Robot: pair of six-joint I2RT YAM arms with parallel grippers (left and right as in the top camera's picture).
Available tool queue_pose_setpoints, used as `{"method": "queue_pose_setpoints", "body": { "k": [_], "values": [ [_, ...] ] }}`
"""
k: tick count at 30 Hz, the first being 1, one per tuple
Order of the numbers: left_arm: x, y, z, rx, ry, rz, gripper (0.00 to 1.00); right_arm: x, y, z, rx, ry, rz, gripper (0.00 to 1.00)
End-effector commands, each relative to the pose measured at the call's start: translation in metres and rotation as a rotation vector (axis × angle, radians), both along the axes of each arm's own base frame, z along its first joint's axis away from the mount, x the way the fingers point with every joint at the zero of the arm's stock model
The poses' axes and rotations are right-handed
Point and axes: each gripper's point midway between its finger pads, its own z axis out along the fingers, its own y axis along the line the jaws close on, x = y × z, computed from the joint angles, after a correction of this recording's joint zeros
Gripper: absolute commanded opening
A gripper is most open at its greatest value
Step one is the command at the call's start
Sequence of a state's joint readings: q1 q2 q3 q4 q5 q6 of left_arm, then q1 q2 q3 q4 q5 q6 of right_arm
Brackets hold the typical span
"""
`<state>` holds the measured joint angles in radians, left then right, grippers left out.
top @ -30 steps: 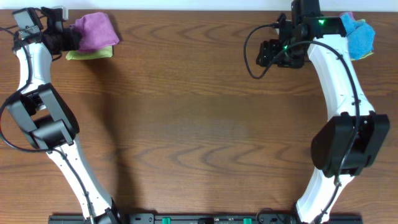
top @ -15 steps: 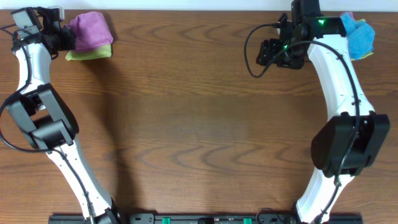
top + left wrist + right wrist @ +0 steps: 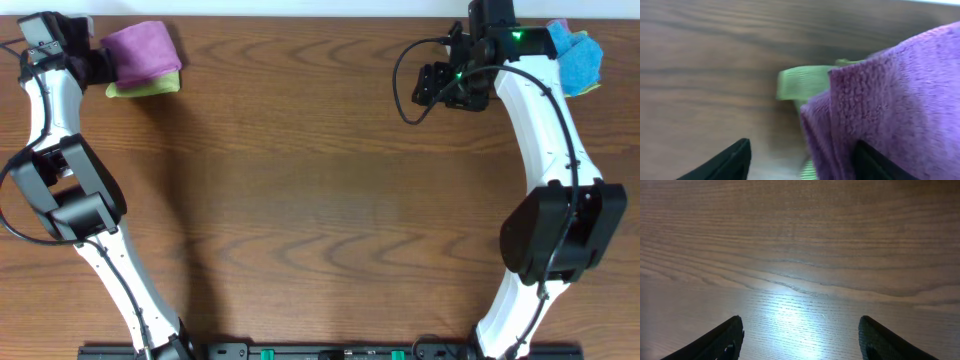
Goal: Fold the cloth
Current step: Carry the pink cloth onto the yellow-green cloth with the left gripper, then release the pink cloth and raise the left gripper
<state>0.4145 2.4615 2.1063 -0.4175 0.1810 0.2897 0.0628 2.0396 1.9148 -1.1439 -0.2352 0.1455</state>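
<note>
Mauve cloth (image 3: 148, 48) atop lime-green cloth (image 3: 140, 88), left claw (image 3: 801, 152) wide beside it

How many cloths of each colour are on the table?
purple cloth: 2
green cloth: 2
blue cloth: 1
Total: 5 cloths in sight. A green one lies under a purple one, and the arm hides part of the blue one.

The mauve cloth (image 3: 890, 100) is blurred and runs off the left wrist picture's right edge, covering most of the green cloth (image 3: 800, 85). Overhead, the right arm (image 3: 540, 110) hides part of the blue cloth (image 3: 582, 62).
</note>
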Motion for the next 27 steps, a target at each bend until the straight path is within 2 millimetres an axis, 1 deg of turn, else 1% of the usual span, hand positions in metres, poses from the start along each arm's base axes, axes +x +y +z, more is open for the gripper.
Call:
{"method": "queue_pose_setpoints", "body": {
  "k": [1, 3, 8, 13, 18, 21, 23, 24, 25, 26, 27],
  "values": [
    [-0.011, 0.039, -0.002, 0.139, 0.052, 0.137, 0.71, 0.0, -0.001, 0.016, 0.007, -0.033, -0.014, 0.74],
    [-0.014, 0.047, 0.0, 0.176, 0.063, 0.172, 0.7, 0.0, -0.001, 0.015, 0.008, -0.033, -0.014, 0.74],
    [-0.011, 0.047, 0.004, 0.18, 0.043, 0.17, 0.72, 0.0, -0.001, 0.016, 0.01, -0.033, -0.013, 0.74],
    [0.005, 0.028, 0.015, 0.135, -0.013, 0.11, 0.73, 0.0, 0.0, 0.016, 0.011, -0.032, -0.012, 0.74],
    [0.024, 0.006, 0.033, 0.08, -0.084, 0.052, 0.74, -0.001, 0.002, 0.016, 0.015, -0.031, -0.011, 0.73],
    [0.035, -0.012, 0.048, 0.039, -0.131, 0.004, 0.73, -0.001, 0.004, 0.016, 0.015, -0.032, -0.005, 0.73],
    [0.042, -0.021, 0.059, 0.03, -0.157, -0.023, 0.7, -0.001, 0.005, 0.016, 0.014, -0.033, -0.003, 0.73],
    [0.044, -0.024, 0.065, 0.029, -0.166, -0.031, 0.65, 0.0, 0.005, 0.016, 0.015, -0.035, -0.003, 0.73],
    [0.046, -0.028, 0.072, 0.027, -0.172, -0.041, 0.59, 0.0, 0.005, 0.016, 0.015, -0.036, -0.003, 0.73],
    [0.047, -0.033, 0.077, 0.023, -0.174, -0.051, 0.49, 0.001, 0.005, 0.016, 0.015, -0.039, -0.003, 0.72],
    [0.047, -0.038, 0.084, 0.015, -0.172, -0.062, 0.33, 0.001, 0.005, 0.017, 0.016, -0.042, -0.004, 0.65]
  ]
}}
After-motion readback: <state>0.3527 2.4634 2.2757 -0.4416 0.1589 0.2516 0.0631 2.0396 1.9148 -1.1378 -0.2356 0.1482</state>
